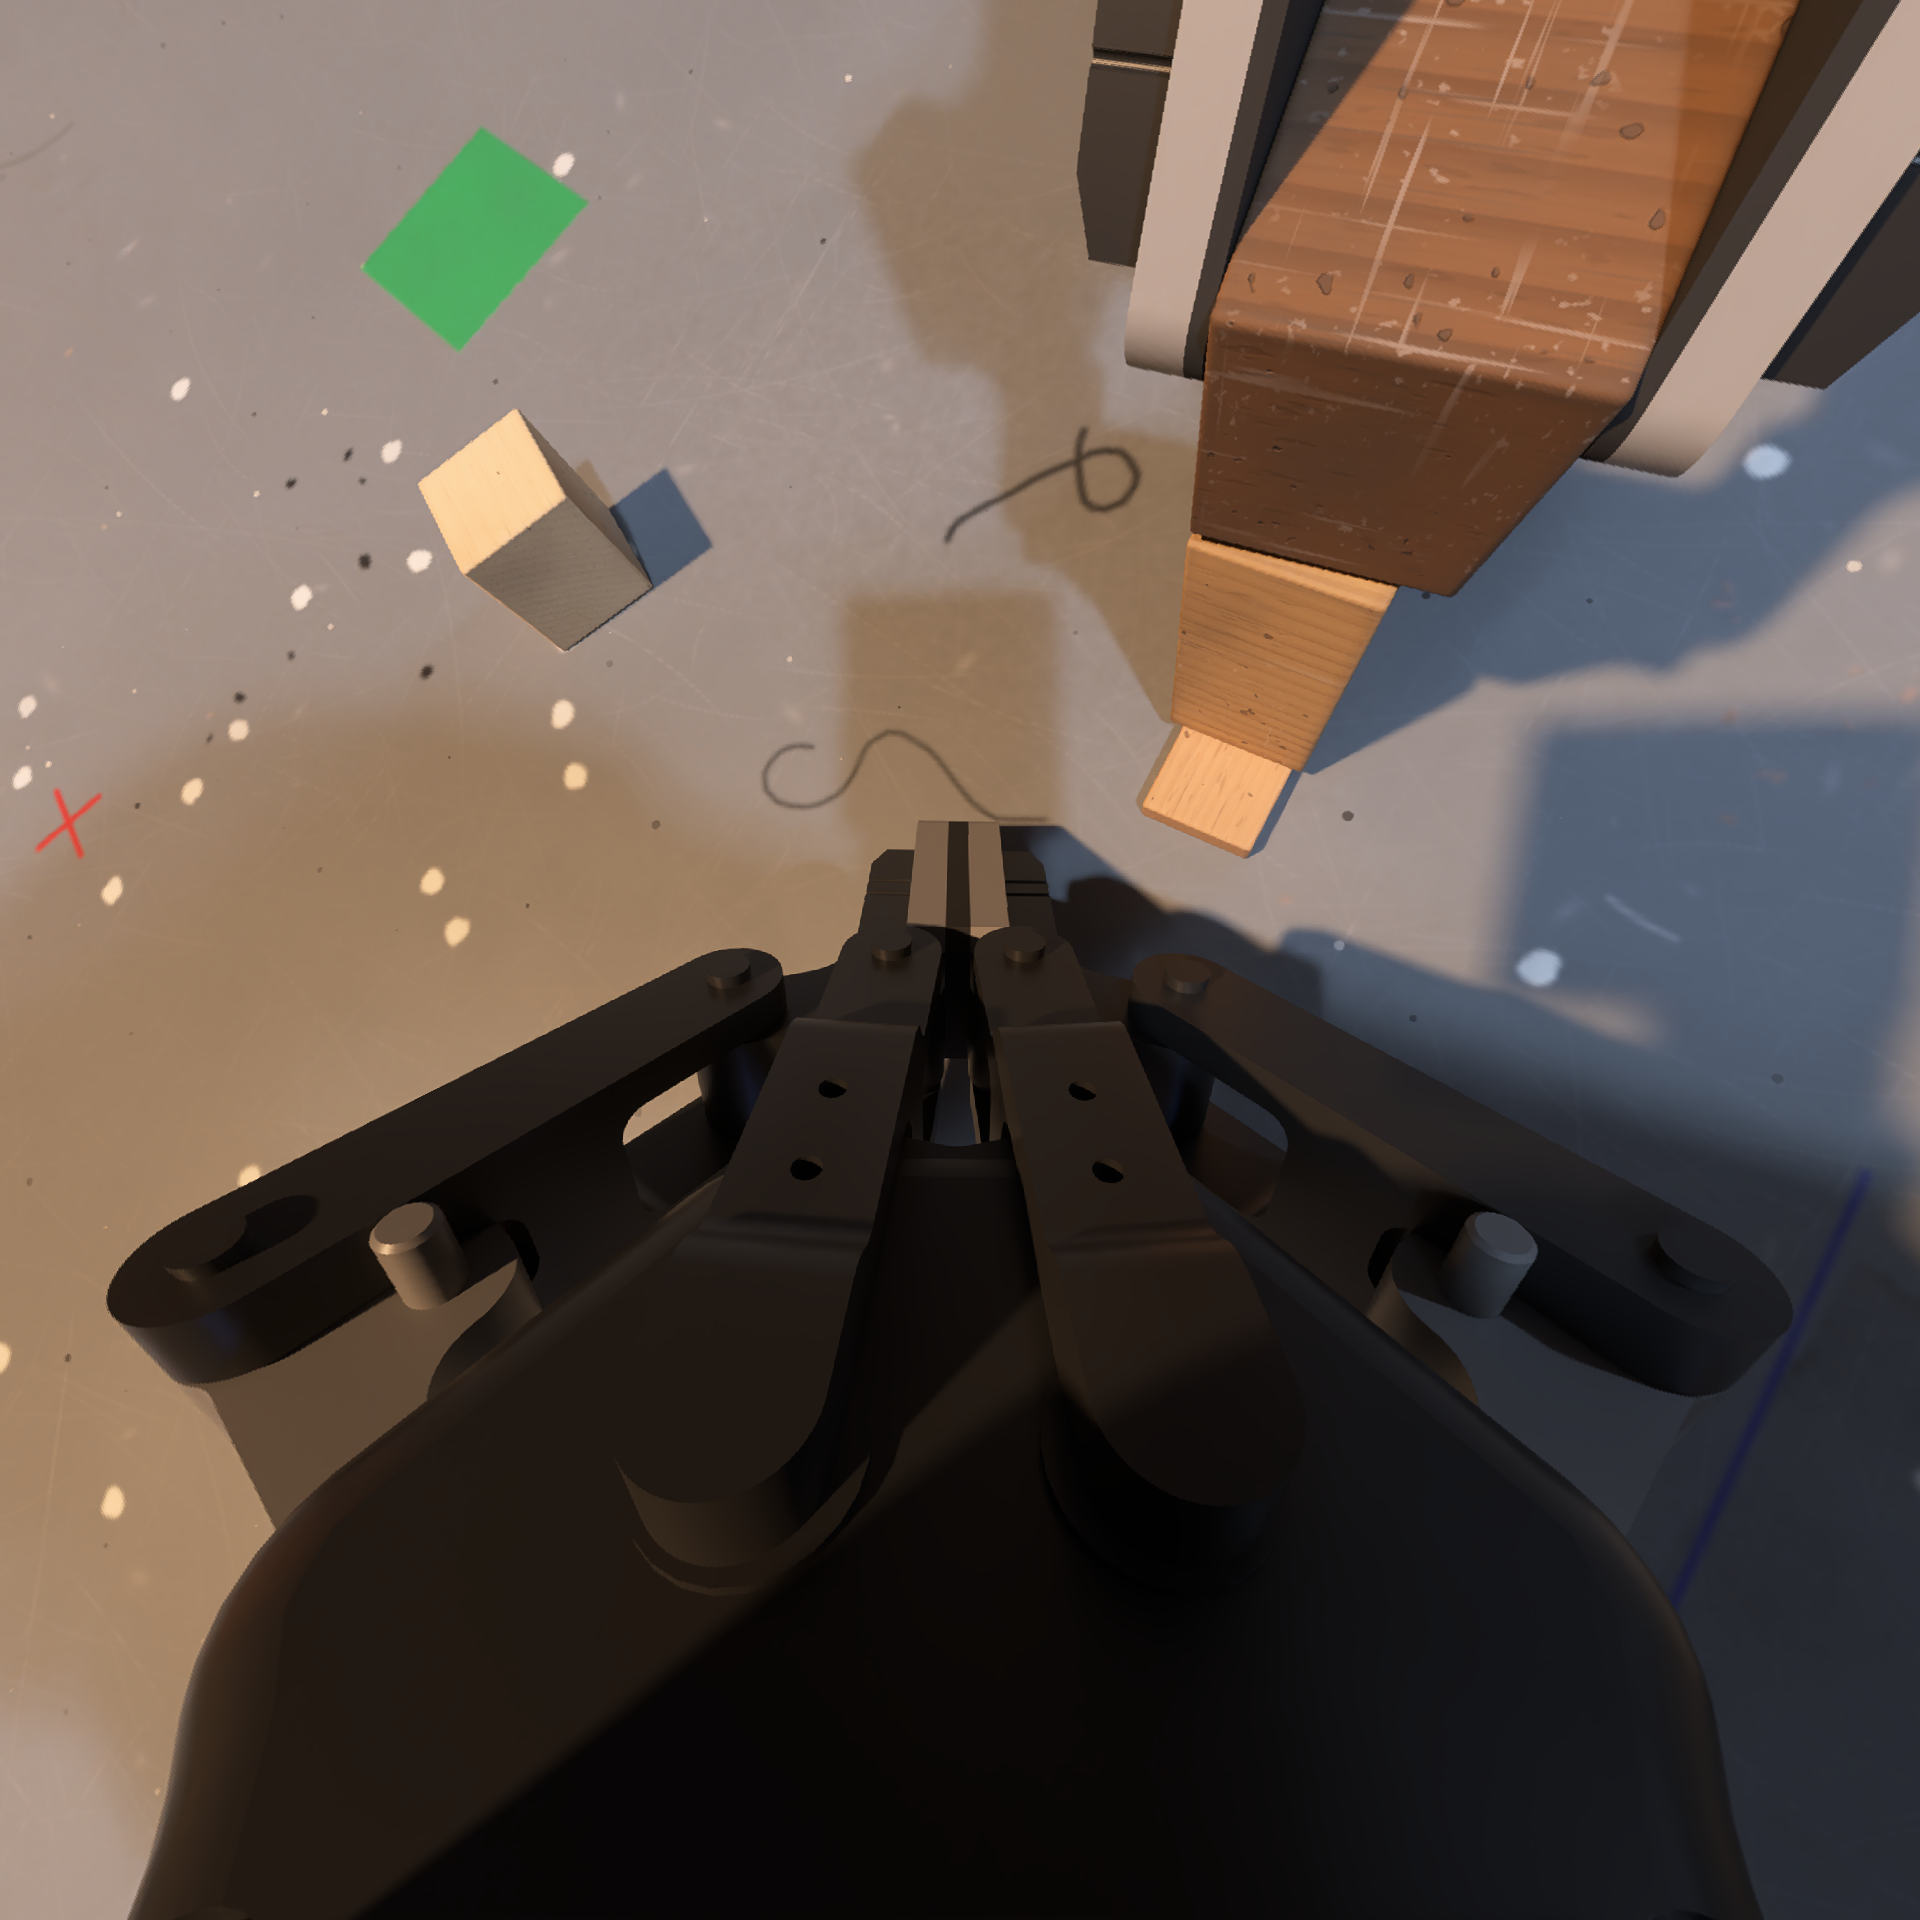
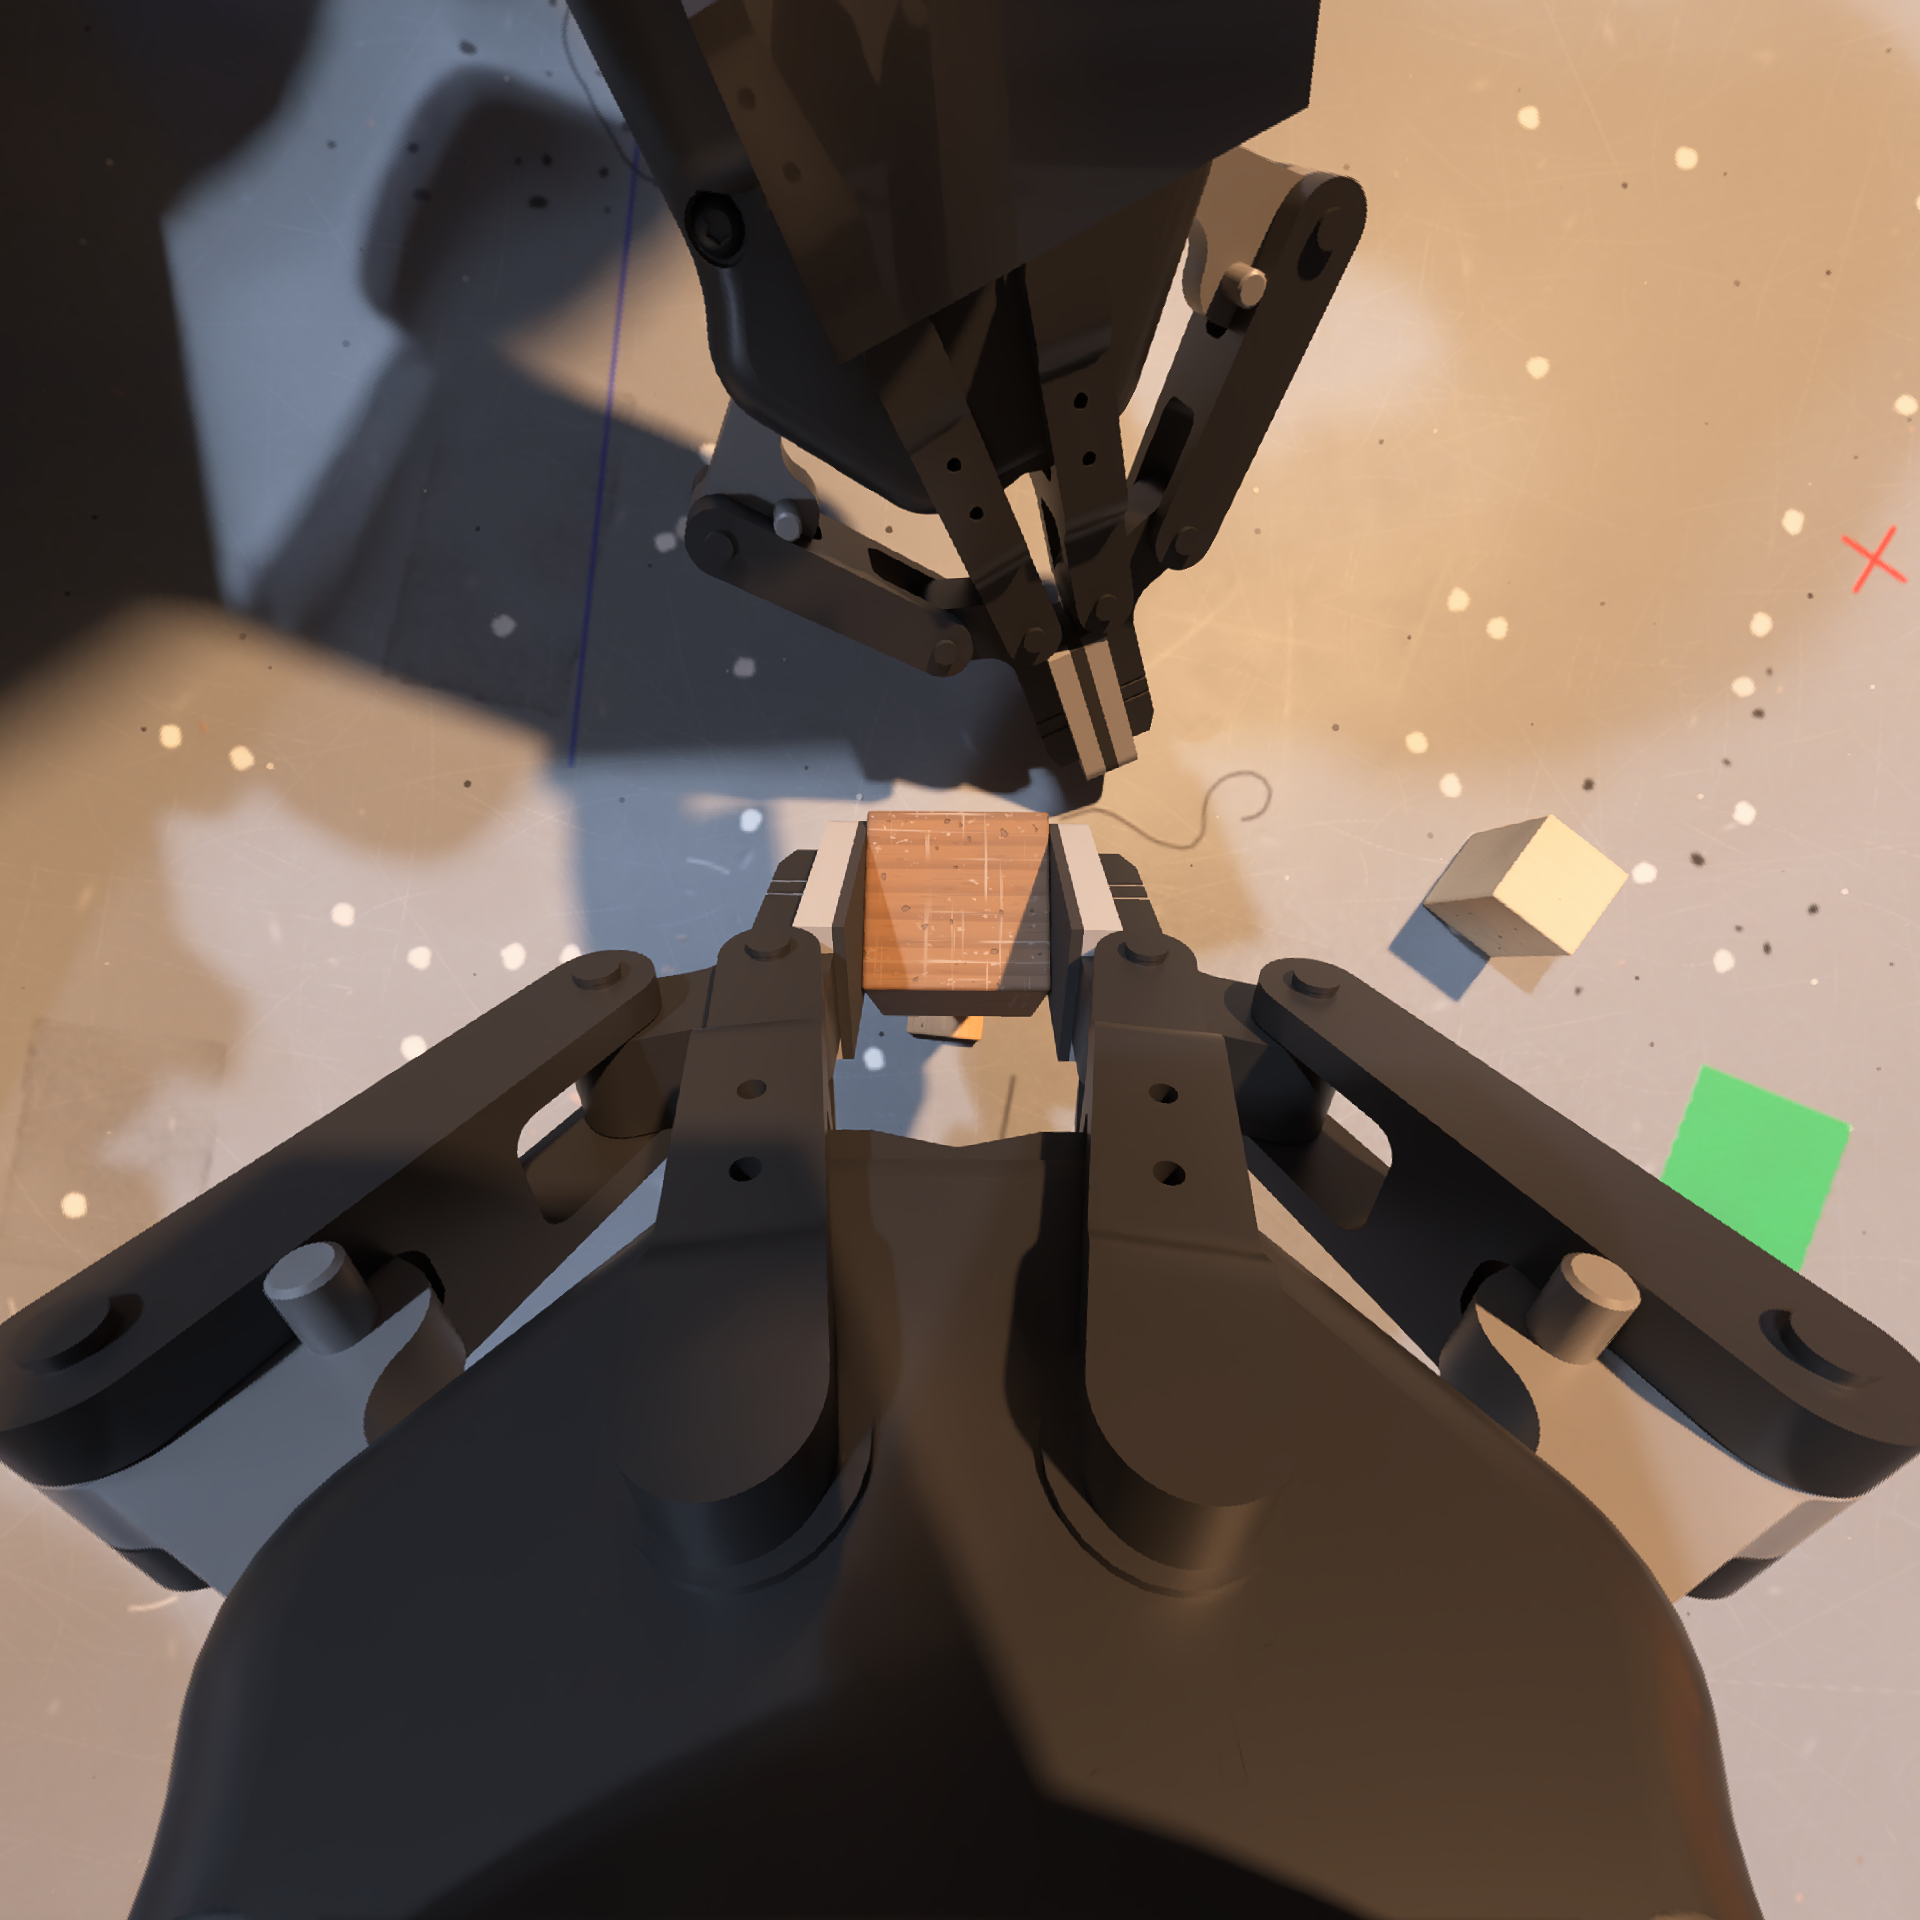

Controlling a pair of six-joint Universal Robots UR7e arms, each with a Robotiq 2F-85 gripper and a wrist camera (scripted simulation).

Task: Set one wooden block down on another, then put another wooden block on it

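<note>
Step in hand: the right hand (image 2: 956, 914) grips a dark wooden block (image 2: 954, 904) between its two pale pads, and this block sits at the top of a stack, so the task looks nearly done, with release as the likely remaining move.

Stack: in the left wrist view the dark wooden block (image 1: 1392, 416) sits on a mid-tone wooden block (image 1: 1273, 644), which rests on a light wooden block (image 1: 1216, 790) on the desk (image 1: 831, 312). Whether the top block fully touches the one below cannot be told for certain.

Doing it well: the pads should part evenly and only slightly at first, so neither drags the top block sideways; the hand should then lift straight up. A tilt or a sideways pull could topple the tower.

Left hand: the left hand (image 1: 958, 868) is closed, pads pressed together, and holds nothing. It hovers near the stack, just to its left in its own view.

Materials: the top block is reddish-brown, scratched and pitted, with squared edges. The two lower blocks are smoother, paler wood with fine grain.

Other things: a pale cube (image 1: 530, 530) stands well apart to the left, with a flat green patch (image 1: 473, 239) farther off.

Desk: grey, matt, scuffed, speckled with white and black dots, dark scribbles and a small red cross (image 1: 68, 824).
</note>
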